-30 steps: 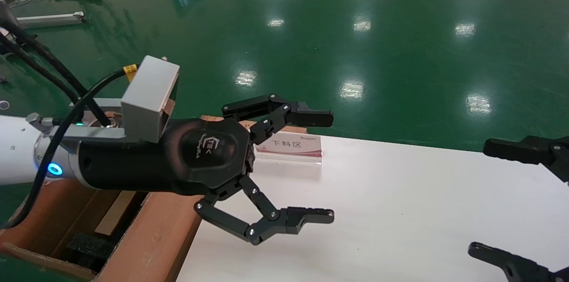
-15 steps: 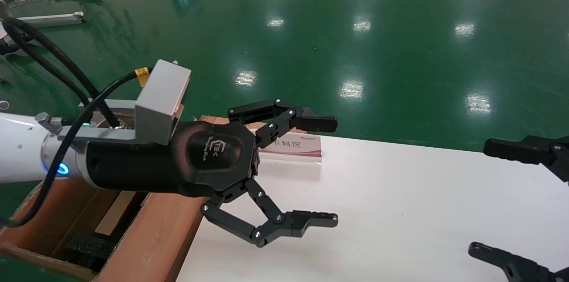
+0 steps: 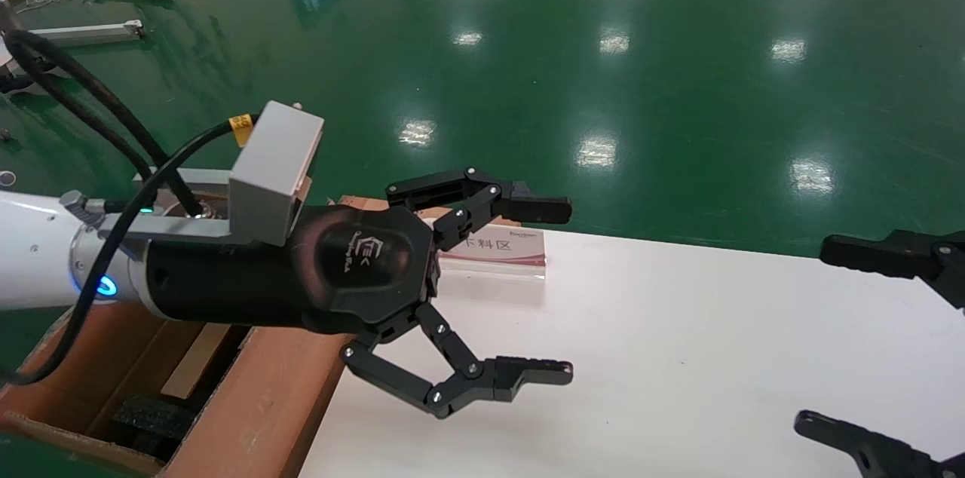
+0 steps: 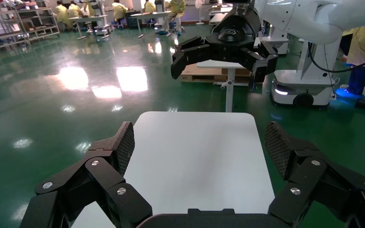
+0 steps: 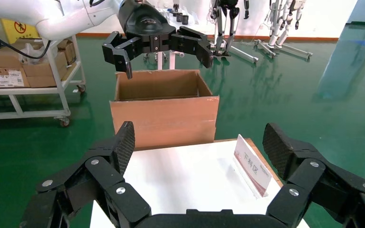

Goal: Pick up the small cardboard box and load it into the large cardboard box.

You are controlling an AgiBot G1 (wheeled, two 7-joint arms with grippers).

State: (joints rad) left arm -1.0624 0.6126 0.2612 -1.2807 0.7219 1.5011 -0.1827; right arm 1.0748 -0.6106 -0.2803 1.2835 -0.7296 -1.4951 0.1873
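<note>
The large cardboard box [image 3: 264,395] stands open at the table's left end, with black foam [image 3: 147,414] inside; it also shows in the right wrist view [image 5: 164,118]. The small cardboard box is not clearly in view; a tan strip [image 3: 194,361] shows inside the large box, and I cannot tell what it is. My left gripper [image 3: 564,289] is open and empty, raised over the table's left part, just right of the large box; it also shows in the left wrist view [image 4: 200,142]. My right gripper [image 3: 814,335] is open and empty at the right edge.
A white table [image 3: 678,357] lies before me. A small acrylic sign [image 3: 501,248] with red trim stands at its far left corner, by the upper finger of the left gripper. Green floor surrounds the table. A shelf cart [image 5: 28,80] with cartons stands beyond the large box.
Between one second and half a second ago my left gripper shifted slightly right, over the table, still open. Since then nothing has moved. The right gripper has stayed put.
</note>
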